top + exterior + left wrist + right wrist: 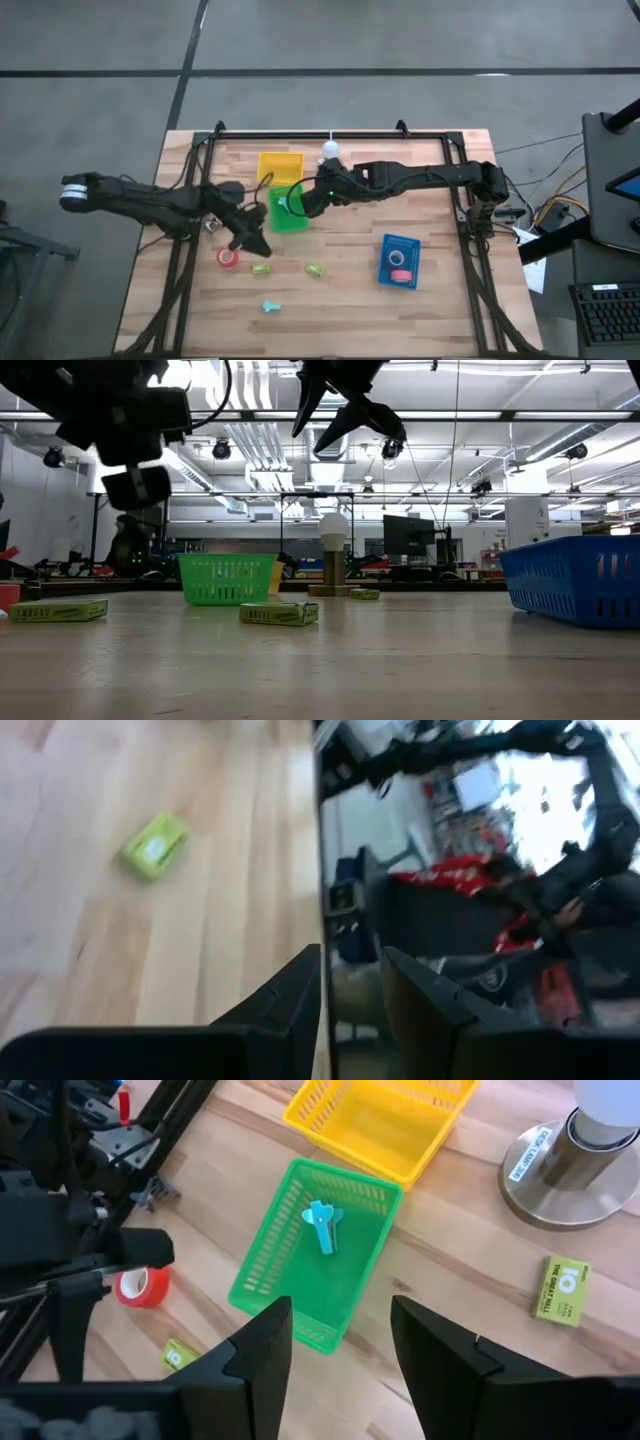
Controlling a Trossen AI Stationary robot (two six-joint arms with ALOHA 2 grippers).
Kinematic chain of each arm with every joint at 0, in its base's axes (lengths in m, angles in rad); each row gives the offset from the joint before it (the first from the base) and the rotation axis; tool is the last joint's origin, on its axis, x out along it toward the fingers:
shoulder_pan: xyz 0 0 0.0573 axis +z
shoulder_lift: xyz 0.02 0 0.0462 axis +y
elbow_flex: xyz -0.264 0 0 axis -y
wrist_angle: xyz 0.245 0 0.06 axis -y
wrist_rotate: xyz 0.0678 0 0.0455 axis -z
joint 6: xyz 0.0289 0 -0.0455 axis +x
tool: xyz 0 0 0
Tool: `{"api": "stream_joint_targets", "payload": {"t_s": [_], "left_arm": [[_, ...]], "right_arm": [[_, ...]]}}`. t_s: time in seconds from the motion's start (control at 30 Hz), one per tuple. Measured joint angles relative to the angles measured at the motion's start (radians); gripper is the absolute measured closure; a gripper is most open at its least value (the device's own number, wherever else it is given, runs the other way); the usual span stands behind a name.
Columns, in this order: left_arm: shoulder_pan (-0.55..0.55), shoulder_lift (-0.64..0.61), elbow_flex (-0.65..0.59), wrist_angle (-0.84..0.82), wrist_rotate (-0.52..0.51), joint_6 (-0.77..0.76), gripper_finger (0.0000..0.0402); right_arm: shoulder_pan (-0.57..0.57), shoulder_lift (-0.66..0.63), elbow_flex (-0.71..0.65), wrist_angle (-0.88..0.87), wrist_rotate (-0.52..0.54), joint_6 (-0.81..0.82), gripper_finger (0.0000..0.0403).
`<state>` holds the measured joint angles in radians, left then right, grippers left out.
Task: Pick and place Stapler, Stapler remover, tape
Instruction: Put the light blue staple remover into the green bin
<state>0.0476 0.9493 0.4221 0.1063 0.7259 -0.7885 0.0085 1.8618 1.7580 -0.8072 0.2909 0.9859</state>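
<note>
A cyan staple remover [321, 1228] lies in the green tray [268, 1270], which stands beside the yellow tray [281, 166]. My right gripper [340, 1342] hangs open and empty above the green tray's near end; it also shows in the high view [297, 206]. A second cyan staple remover [270, 306] lies on the table near the front. A red tape roll [228, 257] lies flat on the table just left of my left gripper [252, 241], which is open and empty above the table [350, 965]. Another tape roll [398, 260] lies in the blue tray [400, 243].
Small green boxes lie on the table [262, 268] [314, 271], and another lies by the lamp [558, 1289]. The lamp [330, 152] stands at the far edge, right of the yellow tray. A black frame [330, 134] runs round the table's sides.
</note>
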Motion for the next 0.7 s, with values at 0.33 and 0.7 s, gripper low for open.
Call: {"api": "stream_joint_targets", "payload": {"t_s": [0.33,0.7], "left_arm": [[-0.171,0.125,-0.001,-0.042,-0.116,-0.044,0.0291],[-0.308,0.281,0.003,0.001,-0.179,-0.133,0.0291]], "right_arm": [[0.0,0.0,0.0,-0.077,-0.001,-0.017,0.0248],[0.007,0.0,0.0,-0.141,-0.012,0.015,0.0262]]}}
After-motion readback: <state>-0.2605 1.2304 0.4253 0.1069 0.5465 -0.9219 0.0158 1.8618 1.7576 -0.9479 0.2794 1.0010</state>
